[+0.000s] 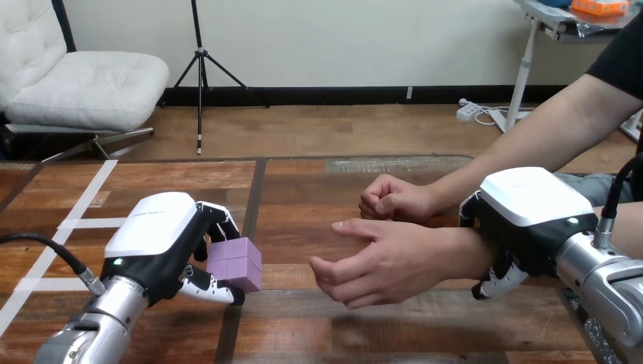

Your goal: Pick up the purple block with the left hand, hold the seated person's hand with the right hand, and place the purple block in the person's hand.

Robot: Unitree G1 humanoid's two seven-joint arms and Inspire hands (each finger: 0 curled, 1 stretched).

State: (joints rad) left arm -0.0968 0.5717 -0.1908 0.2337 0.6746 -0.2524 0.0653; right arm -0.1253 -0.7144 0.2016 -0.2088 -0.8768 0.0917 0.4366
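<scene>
Down at the left of the wooden tabletop [394,334], my left hand [155,243] has the purple block [236,262]. My fingers [216,216] bend over the top of the block and my thumb [205,288] is curled under it, so the block is squeezed between them. I cannot tell if the block sits on the tabletop or is a little bit up.

Over at the right, my right hand [523,220] lies on top of the person's wrist [466,254]. Its fingers [497,282] curl round and under the wrist, so it has hold of it. The person's hand [379,262] sticks out toward the middle of the tabletop, with its fingers loosely bent. It is near the block but not touching it. Behind it is the person's other hand [394,199], closed in a fist.
</scene>
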